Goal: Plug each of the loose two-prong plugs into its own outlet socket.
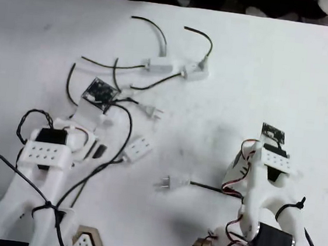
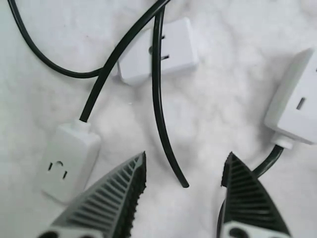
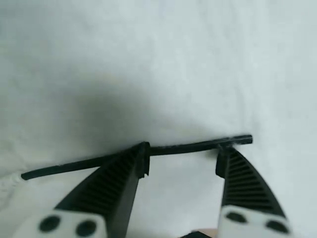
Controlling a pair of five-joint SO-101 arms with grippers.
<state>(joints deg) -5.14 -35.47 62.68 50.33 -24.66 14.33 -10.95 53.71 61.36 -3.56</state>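
Observation:
Two loose two-prong plugs lie on the white table: one [image 1: 153,111] near the middle, the other [image 1: 165,183] lower down, its black cable [image 1: 216,189] running toward the right arm [image 1: 267,169]. White sockets lie at the back [image 1: 160,65] [image 1: 195,73], and another [image 1: 138,148] lies beside the left arm [image 1: 46,152]. My left gripper [image 2: 183,173] is open above a loose black cable end [image 2: 182,183], with sockets [image 2: 158,52] [image 2: 69,161] [image 2: 297,106] around it. My right gripper [image 3: 182,151] is open, and a black cable [image 3: 178,148] crosses between its fingertips.
Thin black cables [image 1: 145,21] [image 1: 199,35] curl over the back of the table near the sockets. The table's far edge [image 1: 176,5] meets a dark background. Bare white surface [image 1: 274,76] spreads at the back right.

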